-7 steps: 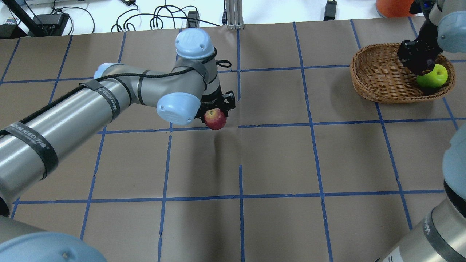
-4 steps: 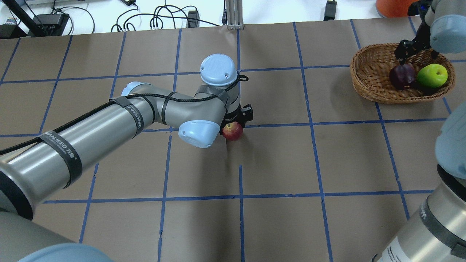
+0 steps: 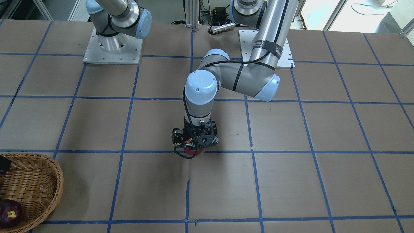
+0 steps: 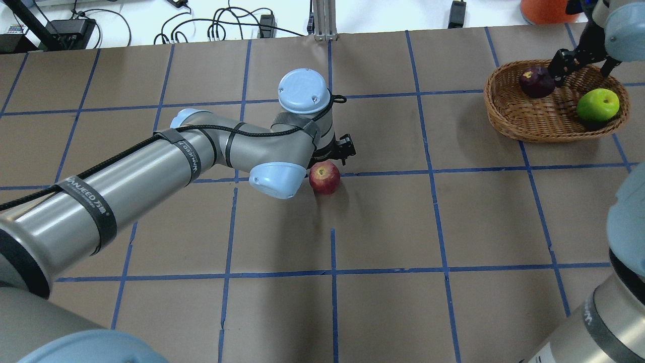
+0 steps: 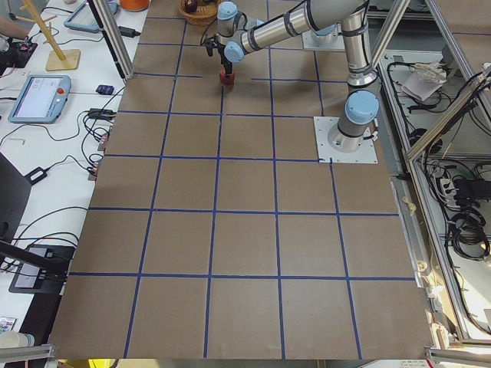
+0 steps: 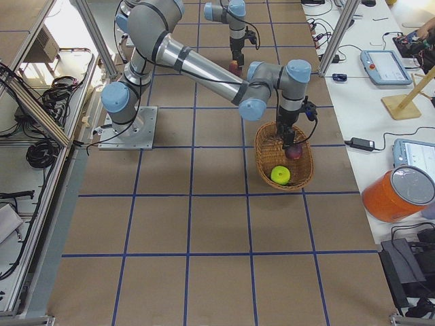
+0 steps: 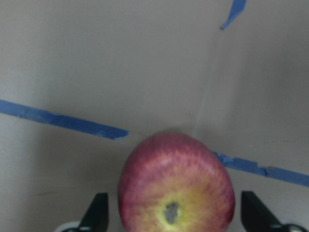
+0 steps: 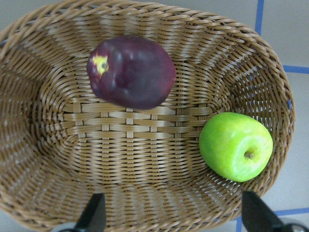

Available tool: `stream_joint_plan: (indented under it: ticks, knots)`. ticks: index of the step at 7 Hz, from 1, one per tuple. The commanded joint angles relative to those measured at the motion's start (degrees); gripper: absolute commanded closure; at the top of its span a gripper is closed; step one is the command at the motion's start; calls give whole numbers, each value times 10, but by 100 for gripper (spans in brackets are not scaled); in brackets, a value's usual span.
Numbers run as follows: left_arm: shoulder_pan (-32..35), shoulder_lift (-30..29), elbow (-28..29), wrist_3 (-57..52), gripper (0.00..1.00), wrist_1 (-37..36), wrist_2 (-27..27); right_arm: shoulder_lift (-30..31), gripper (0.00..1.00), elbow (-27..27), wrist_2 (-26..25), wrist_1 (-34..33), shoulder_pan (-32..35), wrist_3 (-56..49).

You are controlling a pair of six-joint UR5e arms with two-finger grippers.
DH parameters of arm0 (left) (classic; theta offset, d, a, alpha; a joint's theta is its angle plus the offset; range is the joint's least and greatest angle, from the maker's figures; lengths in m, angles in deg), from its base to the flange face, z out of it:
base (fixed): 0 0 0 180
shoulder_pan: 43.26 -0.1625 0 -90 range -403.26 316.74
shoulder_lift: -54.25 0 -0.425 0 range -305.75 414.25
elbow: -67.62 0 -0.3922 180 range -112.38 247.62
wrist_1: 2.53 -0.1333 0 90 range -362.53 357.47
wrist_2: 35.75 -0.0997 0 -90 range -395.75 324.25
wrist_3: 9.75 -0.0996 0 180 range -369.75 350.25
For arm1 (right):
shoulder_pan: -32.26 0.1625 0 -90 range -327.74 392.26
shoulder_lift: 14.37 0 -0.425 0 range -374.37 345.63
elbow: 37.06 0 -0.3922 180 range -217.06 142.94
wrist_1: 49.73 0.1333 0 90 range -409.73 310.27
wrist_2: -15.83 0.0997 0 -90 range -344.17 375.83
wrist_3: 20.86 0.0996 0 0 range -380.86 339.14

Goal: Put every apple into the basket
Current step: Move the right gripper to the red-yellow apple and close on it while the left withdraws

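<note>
Since the last look, the left gripper (image 3: 194, 144) has let go of the red apple (image 4: 324, 177). The maroon apple (image 4: 537, 82) has shifted from beside the green apple (image 4: 598, 105) to the other end of the basket (image 4: 509, 121).

You can see the red apple sitting on the bench near its middle, well apart from every edge, over a line of blue tape (image 4: 333, 302). The left fingers (image 7: 99, 212) stand spread on either side of it, with a gap on each side. The other two apples lie in the basket, close to your long edge of the bench. Over it the right gripper (image 4: 582, 63) hangs with its fingers wide and nothing between them.

Brown paper (image 4: 383, 222) covers the bench, and the tape rules it into squares. Beyond your edge lie a black power brick (image 4: 68, 30) with cables, a tablet (image 6: 385, 66) and an orange tub (image 6: 397, 190). Aluminium posts (image 6: 338, 30) frame the cell. A black strap (image 4: 83, 201) on the left arm reads "VANJEED".
</note>
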Motion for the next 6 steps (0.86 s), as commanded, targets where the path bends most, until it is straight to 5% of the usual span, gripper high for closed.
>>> stream_joint_plan:
  ticks: [1,4,6]
  knots:
    - [-45,65,11,-107,0,105,4,50,0,-1,28,88,58,58]
    - [-110,196,11,-227,0,290,3,68,0,-7,130,140,171,221]
    - [-152,268,15,-254,0,394,0,61,0,-42,146,129,260,349]
